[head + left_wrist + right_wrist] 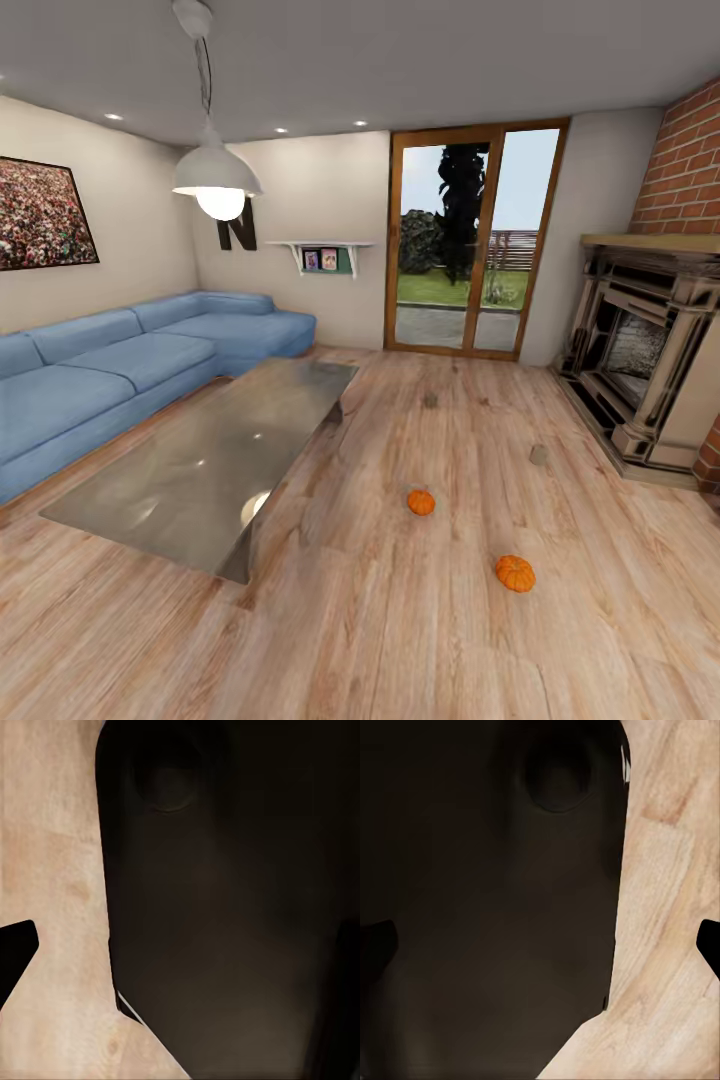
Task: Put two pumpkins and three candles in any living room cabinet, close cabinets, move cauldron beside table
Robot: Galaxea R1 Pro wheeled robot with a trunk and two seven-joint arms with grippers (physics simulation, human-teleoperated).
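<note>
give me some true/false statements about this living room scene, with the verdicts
1. Two small round orange pumpkins, one nearer and one farther, lie on the wooden floor. True.
2. The pumpkins sit on the low grey glass-topped coffee table. False: they are on the floor, to the table's right in the head view.
3. A blue corner sofa stands along the wall beyond the table's left side. True.
4. A small grey-beige candle rests on the stone fireplace. False: it stands on the floor in front of it.
5. The white pendant lamp is unlit. False: its bulb glows.
</note>
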